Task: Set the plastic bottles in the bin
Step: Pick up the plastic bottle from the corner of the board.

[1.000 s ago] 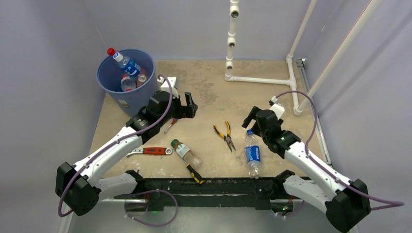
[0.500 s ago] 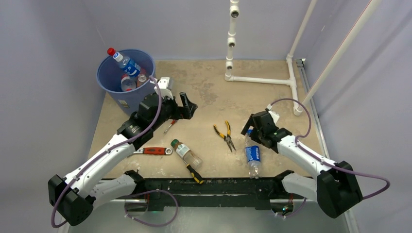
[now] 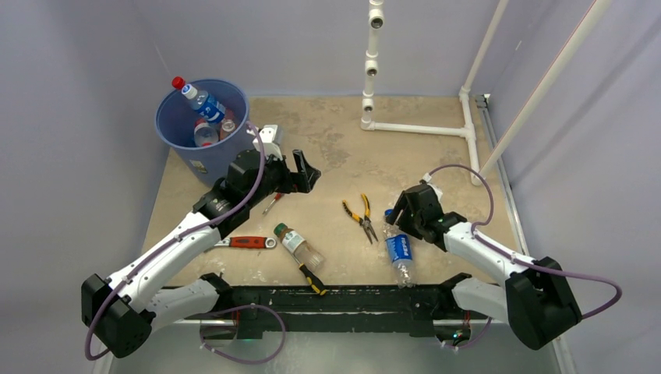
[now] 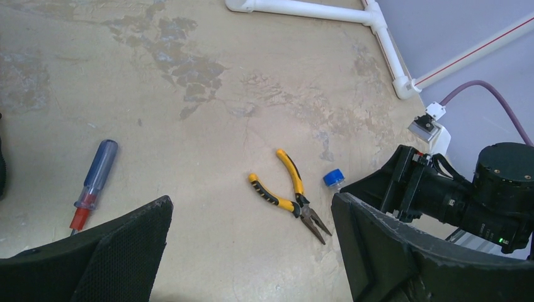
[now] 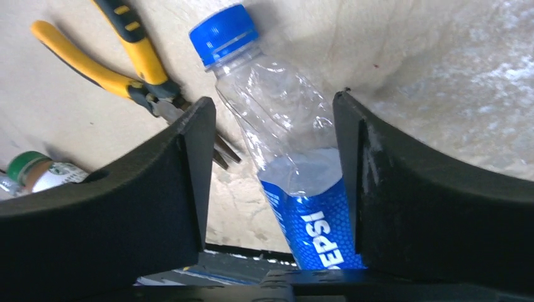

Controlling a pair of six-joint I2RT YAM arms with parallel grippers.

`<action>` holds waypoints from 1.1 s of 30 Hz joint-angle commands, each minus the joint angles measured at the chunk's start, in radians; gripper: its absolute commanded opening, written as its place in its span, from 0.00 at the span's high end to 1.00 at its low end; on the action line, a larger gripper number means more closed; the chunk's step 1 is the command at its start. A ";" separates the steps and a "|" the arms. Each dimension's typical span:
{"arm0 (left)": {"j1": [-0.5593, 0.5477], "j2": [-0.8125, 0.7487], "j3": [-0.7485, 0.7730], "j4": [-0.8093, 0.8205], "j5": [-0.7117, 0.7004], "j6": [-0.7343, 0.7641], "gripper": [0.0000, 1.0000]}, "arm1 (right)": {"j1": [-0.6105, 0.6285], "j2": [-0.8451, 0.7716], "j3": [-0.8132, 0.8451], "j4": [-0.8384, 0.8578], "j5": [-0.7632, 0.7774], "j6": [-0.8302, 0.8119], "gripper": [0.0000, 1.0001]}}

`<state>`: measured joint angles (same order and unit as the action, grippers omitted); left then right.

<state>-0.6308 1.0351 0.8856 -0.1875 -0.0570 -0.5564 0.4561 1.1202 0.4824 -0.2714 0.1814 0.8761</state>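
While within right gripper (image 5: 272, 104), PEPSI bottle (image 5: 296, 182)

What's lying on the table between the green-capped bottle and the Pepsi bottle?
Yellow-handled pliers, slightly farther back than both the green-capped bottle and the Pepsi bottle. The top view shows this.
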 commanded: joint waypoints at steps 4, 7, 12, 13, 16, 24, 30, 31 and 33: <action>-0.005 0.000 -0.006 0.035 0.003 -0.013 0.04 | -0.004 0.017 -0.010 0.108 -0.052 -0.028 0.47; -0.006 0.006 -0.005 0.036 -0.001 -0.012 0.04 | -0.004 0.018 -0.007 0.116 -0.055 -0.043 0.51; -0.006 0.024 0.000 0.032 0.002 -0.013 0.04 | -0.004 0.008 0.015 0.071 -0.055 -0.071 0.32; -0.007 0.025 0.000 0.031 0.001 -0.014 0.04 | -0.004 0.001 0.023 0.047 -0.045 -0.075 0.27; -0.006 0.022 0.000 0.032 0.000 -0.013 0.04 | -0.004 -0.038 0.026 -0.006 -0.017 -0.078 0.24; -0.007 0.016 -0.001 0.032 0.005 -0.017 0.04 | -0.002 -0.004 0.012 0.000 -0.030 -0.068 0.48; -0.007 0.017 -0.003 0.036 0.012 -0.019 0.04 | -0.003 0.018 0.009 0.023 -0.043 -0.075 0.61; -0.007 0.017 -0.003 0.037 0.014 -0.021 0.04 | -0.003 0.019 0.009 0.025 -0.042 -0.075 0.63; -0.007 0.019 -0.003 0.040 0.020 -0.023 0.04 | -0.002 0.029 0.012 0.027 -0.045 -0.078 0.68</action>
<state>-0.6308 1.0630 0.8852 -0.1871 -0.0555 -0.5652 0.4561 1.1263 0.4824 -0.2359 0.1349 0.8162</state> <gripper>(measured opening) 0.963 0.365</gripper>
